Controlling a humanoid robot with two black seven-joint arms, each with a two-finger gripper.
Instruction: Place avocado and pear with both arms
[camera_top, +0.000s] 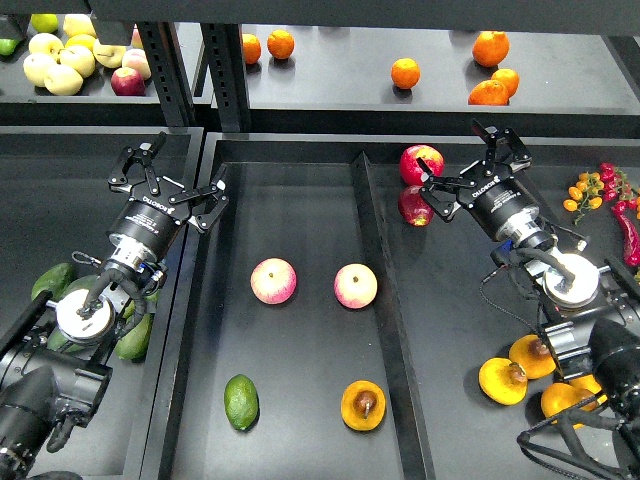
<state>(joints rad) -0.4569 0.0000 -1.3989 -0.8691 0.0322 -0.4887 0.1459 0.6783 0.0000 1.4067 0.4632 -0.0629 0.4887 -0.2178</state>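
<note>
The green avocado lies near the front of the middle black tray. To its right, in the same tray, sits the orange-yellow pear with its brown stem end turned up. My left gripper hovers open and empty over the tray's left rim, well behind the avocado. My right gripper is open and empty too. It hangs over the right compartment, far behind the pear and next to a red apple.
Two pink-yellow apples rest mid-tray. Red apples lie by the right gripper, whole orange-yellow fruits at the front right, and more avocados in the left bin. A raised divider splits the trays. Shelves of fruit stand behind.
</note>
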